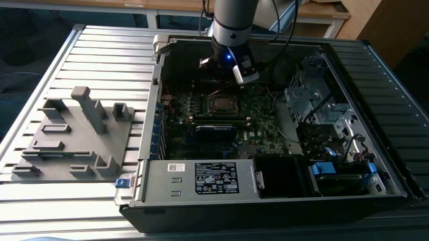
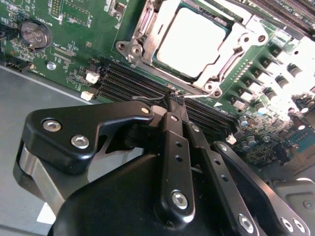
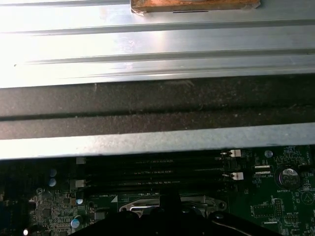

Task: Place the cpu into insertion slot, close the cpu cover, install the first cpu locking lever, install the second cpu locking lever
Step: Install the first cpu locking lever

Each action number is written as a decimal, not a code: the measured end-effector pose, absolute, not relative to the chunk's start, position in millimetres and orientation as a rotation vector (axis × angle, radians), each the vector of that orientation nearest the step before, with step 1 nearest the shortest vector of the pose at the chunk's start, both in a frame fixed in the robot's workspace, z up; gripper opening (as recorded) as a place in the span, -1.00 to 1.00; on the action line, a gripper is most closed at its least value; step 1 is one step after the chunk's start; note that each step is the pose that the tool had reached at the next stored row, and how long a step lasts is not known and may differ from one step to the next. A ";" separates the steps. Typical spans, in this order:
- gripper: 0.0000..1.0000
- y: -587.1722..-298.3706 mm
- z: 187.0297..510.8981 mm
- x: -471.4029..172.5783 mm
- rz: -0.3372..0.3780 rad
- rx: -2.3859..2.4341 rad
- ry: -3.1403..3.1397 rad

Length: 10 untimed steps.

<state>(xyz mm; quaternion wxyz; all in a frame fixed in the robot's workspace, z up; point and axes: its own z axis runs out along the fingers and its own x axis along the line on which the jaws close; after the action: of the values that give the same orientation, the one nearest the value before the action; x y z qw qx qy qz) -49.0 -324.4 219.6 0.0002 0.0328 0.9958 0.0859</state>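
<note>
The cpu (image 2: 189,42) lies flat in the insertion slot (image 1: 209,106), its bright silver face up. The cpu cover (image 2: 210,78) is down around it as a silvery frame. My gripper (image 2: 173,101) hangs above the long black memory slots beside the socket, with its black fingers (image 2: 170,147) pressed together. A thin wire (image 2: 147,99) runs beside the fingertips; I cannot tell whether it is gripped. In the exterior view the gripper (image 1: 238,80) sits just behind the socket, inside the open case.
Memory slots (image 2: 138,83) and a coin battery (image 2: 34,33) flank the socket. The case wall (image 3: 157,123) rises close behind. A drive cage (image 1: 315,100) and cables stand on the exterior view's right, the power supply (image 1: 201,178) in front, and a grey fixture plate (image 1: 74,135) outside on the left.
</note>
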 end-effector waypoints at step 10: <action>-0.79 -324.3 217.6 -49.0 0.270 0.103 3.128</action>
<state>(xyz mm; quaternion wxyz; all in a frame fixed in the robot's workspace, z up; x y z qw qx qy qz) -49.0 -324.3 217.6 0.0002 0.0328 0.9958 0.0859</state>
